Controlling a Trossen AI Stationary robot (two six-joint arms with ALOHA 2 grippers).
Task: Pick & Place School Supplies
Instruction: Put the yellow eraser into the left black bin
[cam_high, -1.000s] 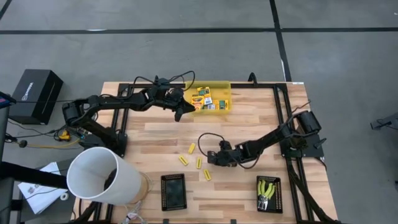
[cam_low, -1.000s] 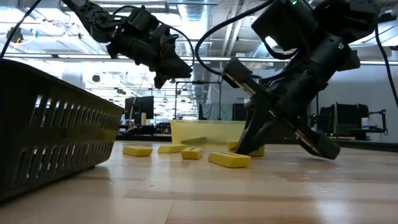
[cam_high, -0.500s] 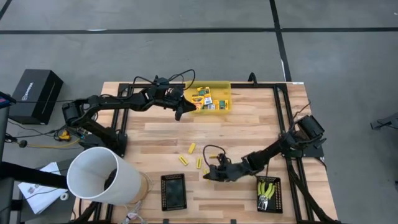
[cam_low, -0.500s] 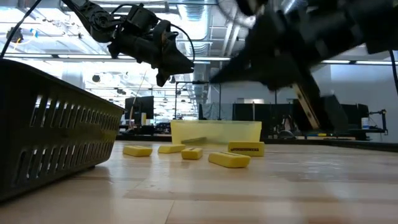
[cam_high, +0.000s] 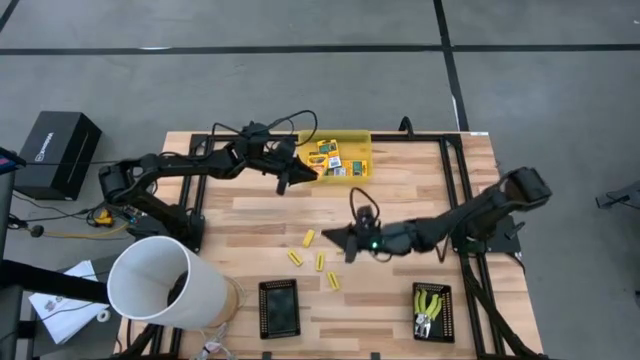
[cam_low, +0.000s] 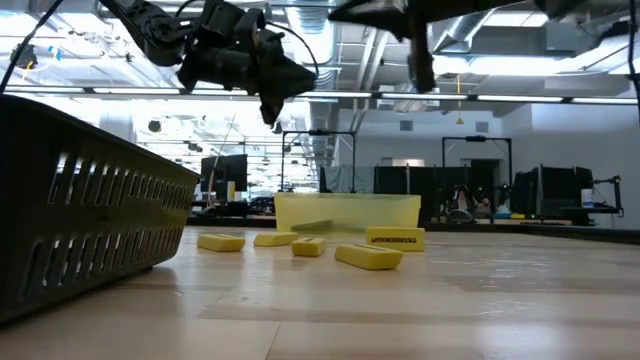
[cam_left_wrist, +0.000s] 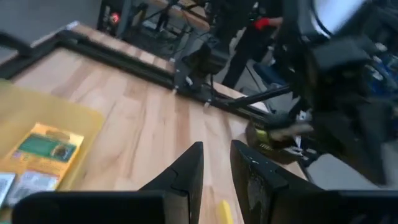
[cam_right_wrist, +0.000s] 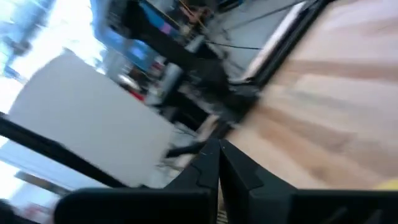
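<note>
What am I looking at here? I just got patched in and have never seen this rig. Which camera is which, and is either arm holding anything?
Two dark robot arms work at a wooden table. The overhead picture looks straight down; the low one looks level across the tabletop; the other two come from cameras on each wrist. The left gripper hangs beside the yellow bin of printed boxes, fingers slightly apart, empty. The right gripper is shut above mid-table, and nothing shows in it. Yellow sticks lie loose nearby. At the front edge sit two black trays: one looks empty, the other holds yellow-green handled tools.
</note>
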